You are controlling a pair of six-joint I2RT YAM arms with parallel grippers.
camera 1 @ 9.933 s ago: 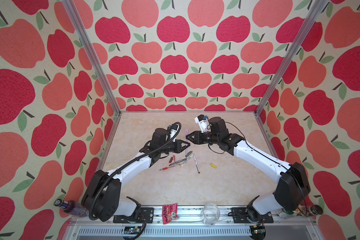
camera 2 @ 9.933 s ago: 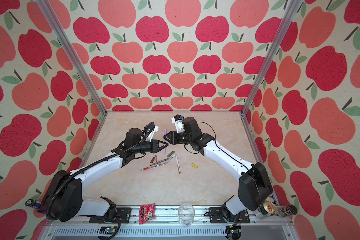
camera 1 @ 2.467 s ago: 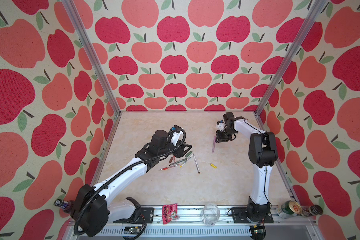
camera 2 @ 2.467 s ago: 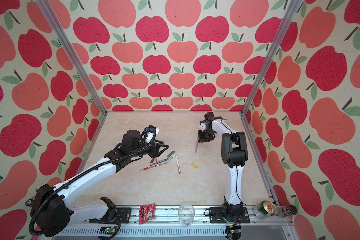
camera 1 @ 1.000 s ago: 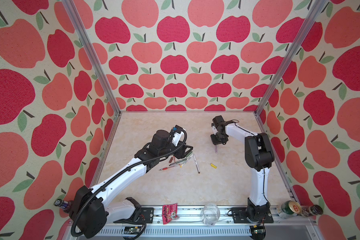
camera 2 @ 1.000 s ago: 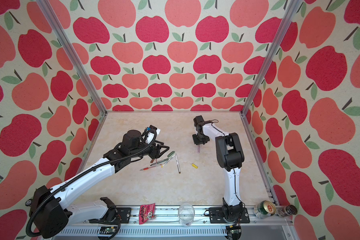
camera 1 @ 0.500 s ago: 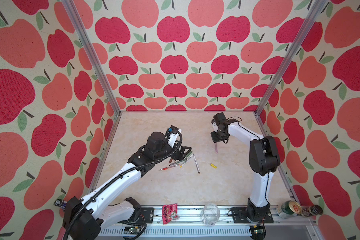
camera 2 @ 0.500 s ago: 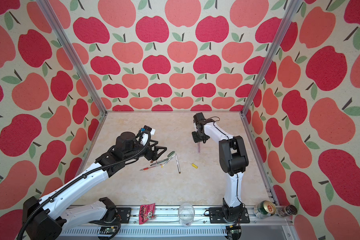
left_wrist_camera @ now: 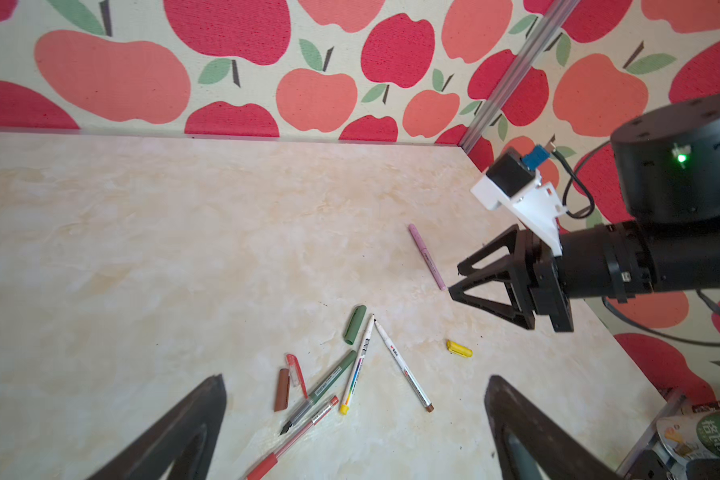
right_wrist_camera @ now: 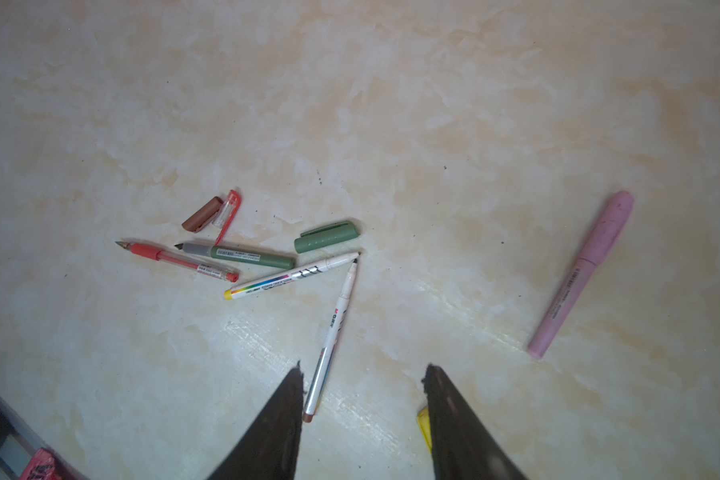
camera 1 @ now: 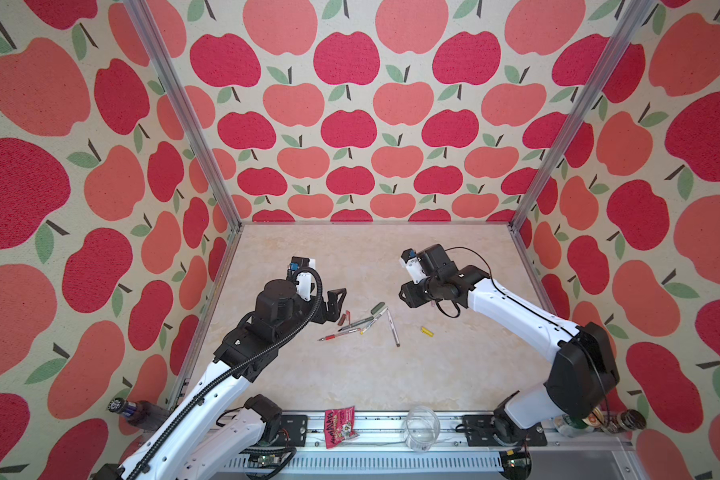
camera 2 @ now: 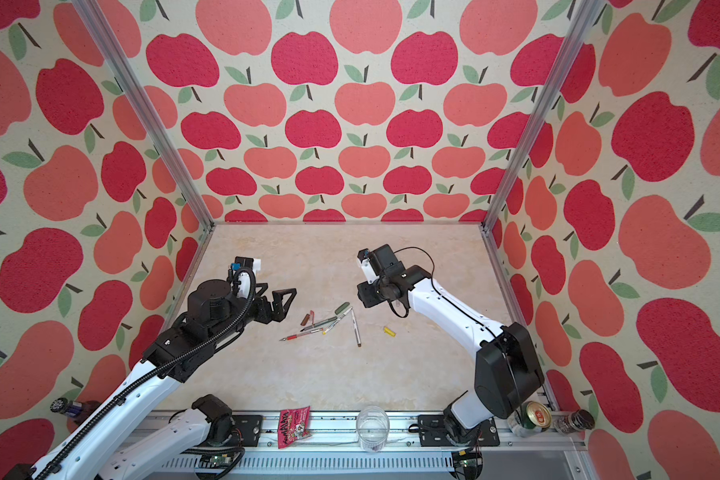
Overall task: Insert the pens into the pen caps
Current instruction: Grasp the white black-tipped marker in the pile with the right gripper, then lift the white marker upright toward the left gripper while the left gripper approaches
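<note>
Several uncapped pens lie mid-table in both top views: red pen (camera 1: 333,336), dark green pen (camera 1: 360,323), and white pens with a yellow end (right_wrist_camera: 267,284) and a brown end (right_wrist_camera: 333,324). Beside them lie the brown cap (left_wrist_camera: 282,390), red cap (left_wrist_camera: 295,372), green cap (right_wrist_camera: 326,237) and, apart, the yellow cap (camera 1: 427,331). A lilac pen (right_wrist_camera: 580,274) with its cap on lies alone, hidden under my right arm in both top views. My left gripper (camera 1: 335,303) hovers wide open left of the pile. My right gripper (camera 1: 408,293) hovers open and empty to its right.
A red snack packet (camera 1: 339,426) and a clear cup (camera 1: 422,428) sit on the front rail. Bottles (camera 1: 127,409) and cans (camera 2: 535,413) stand at the front corners. Apple-patterned walls and aluminium posts (camera 1: 541,166) enclose the table.
My right gripper has swung from the back right toward the pile and opened wider, leaving the lilac pen on the table. My left gripper has opened fully and drawn back slightly left.
</note>
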